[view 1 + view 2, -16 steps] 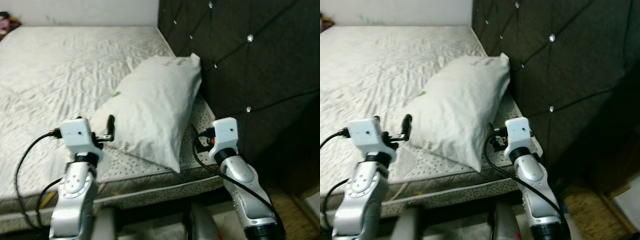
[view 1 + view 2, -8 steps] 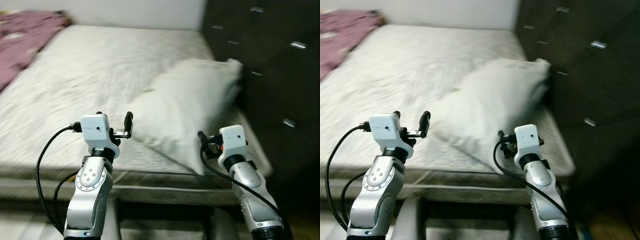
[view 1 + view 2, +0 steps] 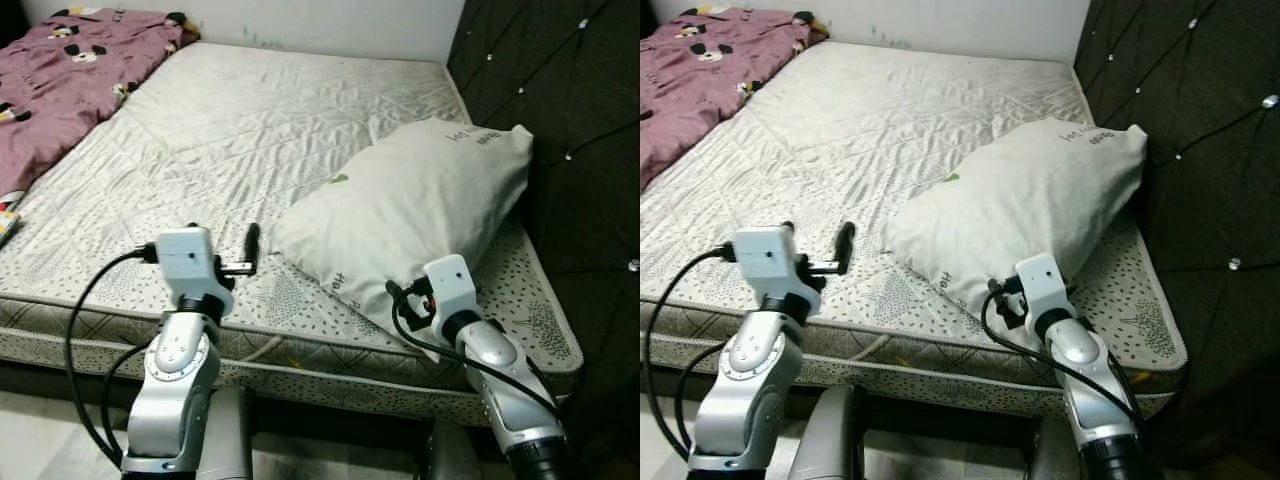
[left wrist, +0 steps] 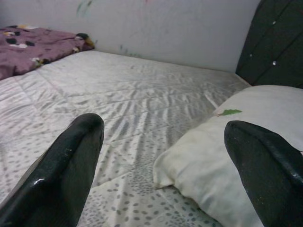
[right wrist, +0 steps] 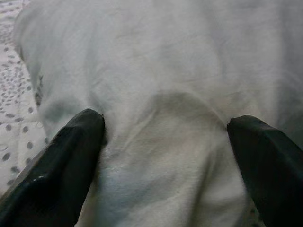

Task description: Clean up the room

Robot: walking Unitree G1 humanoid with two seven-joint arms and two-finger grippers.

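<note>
A white pillow (image 3: pixel 410 205) lies slanted on the bare quilted mattress (image 3: pixel 230 120), its far end against the dark headboard. My right gripper (image 5: pixel 165 123) is open at the pillow's near corner, and its black fingers (image 5: pixel 80 142) rest against the fabric on either side of a bulge. In the head view that gripper (image 3: pixel 400 297) sits at the pillow's lower edge near the bed's front. My left gripper (image 4: pixel 163 127) is open and empty, hovering over the mattress to the left of the pillow, with one finger (image 3: pixel 252 240) pointing up.
A purple printed blanket (image 3: pixel 60 60) is bunched at the far left of the bed. The dark tufted headboard (image 3: pixel 570 100) rises on the right. A white wall (image 3: pixel 330 20) runs behind the bed. A small colourful object (image 3: pixel 5 215) lies at the mattress's left edge.
The camera has swung left and steadied, bringing the purple blanket into view. My right gripper now sits at the pillow's near corner instead of beside its right flank.
</note>
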